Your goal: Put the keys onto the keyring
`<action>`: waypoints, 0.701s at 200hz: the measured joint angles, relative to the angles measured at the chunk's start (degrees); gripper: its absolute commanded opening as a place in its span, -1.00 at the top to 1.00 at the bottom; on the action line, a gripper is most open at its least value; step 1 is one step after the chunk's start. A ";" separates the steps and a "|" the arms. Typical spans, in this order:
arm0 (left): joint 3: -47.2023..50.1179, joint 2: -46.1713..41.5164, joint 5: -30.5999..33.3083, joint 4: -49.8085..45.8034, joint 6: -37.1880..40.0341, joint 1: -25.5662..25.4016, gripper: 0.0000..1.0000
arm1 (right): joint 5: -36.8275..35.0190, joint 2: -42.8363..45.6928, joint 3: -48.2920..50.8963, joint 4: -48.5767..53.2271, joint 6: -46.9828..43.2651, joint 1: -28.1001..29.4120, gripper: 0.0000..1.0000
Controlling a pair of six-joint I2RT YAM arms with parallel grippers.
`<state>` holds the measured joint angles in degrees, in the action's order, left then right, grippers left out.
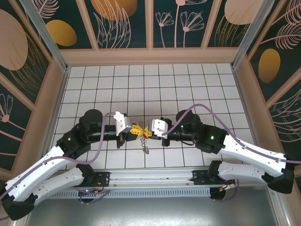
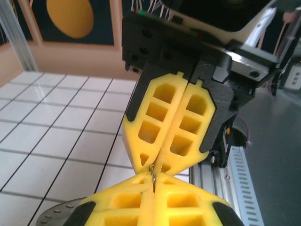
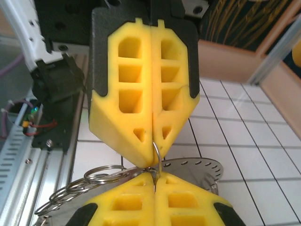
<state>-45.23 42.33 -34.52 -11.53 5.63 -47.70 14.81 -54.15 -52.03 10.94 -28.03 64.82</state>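
Observation:
My left gripper [image 1: 135, 130] and right gripper [image 1: 146, 131] meet tip to tip over the near middle of the tiled floor. Both are shut on one thin wire loop of the keyring [image 2: 153, 176], which bridges the small gap between the two pairs of yellow tips. In the right wrist view the loop [image 3: 158, 153] runs from the left gripper [image 3: 153, 141] down into my right gripper [image 3: 154, 181]. Linked rings [image 3: 89, 176] trail off to the left. A short strand [image 1: 146, 148] dangles below the tips. The keys are out of view.
A round perforated metal disc [image 3: 207, 169] lies just behind the right fingertips, and its edge [image 2: 51, 215] shows low in the left wrist view. The metal base rail [image 1: 150, 179] runs close below the grippers. White tiled floor [image 1: 150, 89] stretches to the back wall.

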 measured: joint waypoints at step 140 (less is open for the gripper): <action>6.62 -3.10 -8.11 16.06 -7.23 -0.31 1.00 | 7.74 3.76 5.62 -10.58 3.39 -0.70 0.65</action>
<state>-38.61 39.22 -42.63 4.54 -1.61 -48.01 22.55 -50.39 -46.41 0.36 -24.64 64.12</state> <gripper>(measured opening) 0.037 0.149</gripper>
